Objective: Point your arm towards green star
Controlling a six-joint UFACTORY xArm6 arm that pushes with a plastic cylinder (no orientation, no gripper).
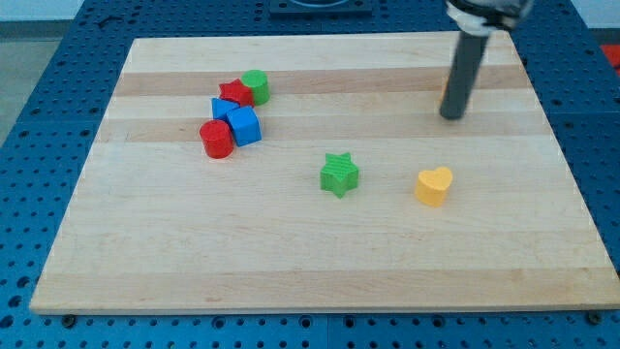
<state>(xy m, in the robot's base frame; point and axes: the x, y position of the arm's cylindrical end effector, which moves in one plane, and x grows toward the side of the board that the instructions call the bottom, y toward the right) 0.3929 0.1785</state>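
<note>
The green star [339, 174] lies near the middle of the wooden board [310, 262]. My tip [451, 116] is at the view's upper right, well to the right of and above the star, touching no block. The dark rod rises from it to the view's top edge. The yellow heart [434, 186] sits below my tip, to the right of the star.
A cluster at the view's upper left holds a green cylinder [256, 86], a red star [233, 93], a blue block [244, 126] with another blue block [222, 108] behind it, and a red cylinder [217, 139]. An orange block [445, 89] is half hidden behind the rod.
</note>
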